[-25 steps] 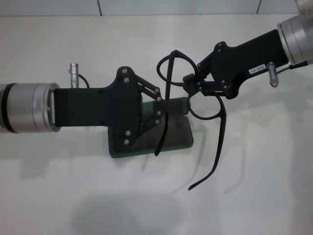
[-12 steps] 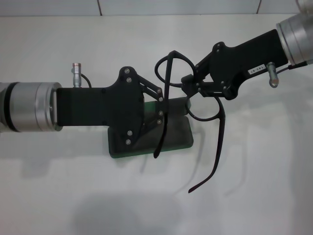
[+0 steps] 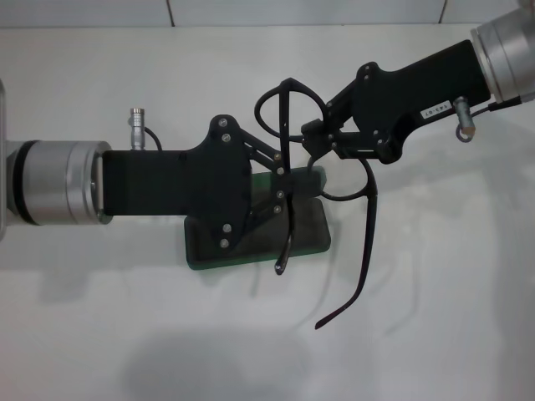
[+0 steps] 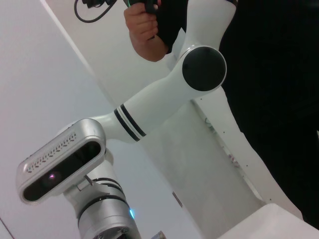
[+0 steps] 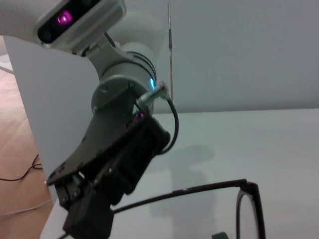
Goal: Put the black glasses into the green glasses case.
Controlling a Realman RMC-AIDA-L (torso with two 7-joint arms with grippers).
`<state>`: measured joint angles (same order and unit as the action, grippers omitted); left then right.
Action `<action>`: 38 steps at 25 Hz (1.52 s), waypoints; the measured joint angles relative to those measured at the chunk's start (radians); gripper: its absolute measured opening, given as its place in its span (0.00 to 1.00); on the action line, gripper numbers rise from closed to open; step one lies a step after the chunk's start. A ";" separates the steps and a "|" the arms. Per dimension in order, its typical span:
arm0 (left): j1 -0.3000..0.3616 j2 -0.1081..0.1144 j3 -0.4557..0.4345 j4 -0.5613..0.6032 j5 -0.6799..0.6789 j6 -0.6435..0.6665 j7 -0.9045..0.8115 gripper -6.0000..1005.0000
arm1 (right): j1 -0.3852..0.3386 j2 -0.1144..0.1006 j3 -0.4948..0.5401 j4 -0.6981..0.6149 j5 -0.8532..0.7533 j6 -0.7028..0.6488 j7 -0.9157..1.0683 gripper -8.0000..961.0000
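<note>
The black glasses [image 3: 365, 242] hang above the table with their temple arms unfolded and pointing toward me. My right gripper [image 3: 311, 146] comes in from the right and is shut on the frame near the bridge. My left gripper [image 3: 282, 184] reaches in from the left, its fingers closed in on the nearer temple arm. The green glasses case [image 3: 308, 232] lies on the table, partly hidden under the left gripper, and I cannot tell whether its lid is up. In the right wrist view one temple arm of the glasses [image 5: 199, 191] runs toward the left gripper [image 5: 82, 199].
The white table [image 3: 435, 317] surrounds the case, and its back edge meets a wall at the top of the head view. The left wrist view shows only the robot's body and a person's hand [image 4: 144, 25].
The left gripper slid right and its fingers stayed closed on the temple arm. The right gripper shifted the glasses slightly left, and the free temple arm swung with them.
</note>
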<state>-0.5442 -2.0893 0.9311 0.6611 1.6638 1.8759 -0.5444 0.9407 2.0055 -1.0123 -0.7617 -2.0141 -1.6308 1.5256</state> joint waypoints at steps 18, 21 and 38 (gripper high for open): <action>-0.034 -0.003 0.009 -0.033 -0.010 -0.039 0.000 0.01 | 0.012 0.007 0.000 0.010 0.027 -0.016 0.010 0.12; -0.041 -0.003 0.010 -0.040 -0.010 -0.045 0.000 0.01 | 0.013 0.006 0.000 0.012 0.032 -0.018 0.010 0.12; -0.053 -0.004 0.011 -0.045 -0.011 -0.080 0.000 0.02 | 0.015 -0.001 0.003 0.013 0.070 -0.035 0.011 0.12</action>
<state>-0.5973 -2.0932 0.9419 0.6158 1.6524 1.7959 -0.5445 0.9559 2.0047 -1.0093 -0.7486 -1.9441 -1.6656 1.5361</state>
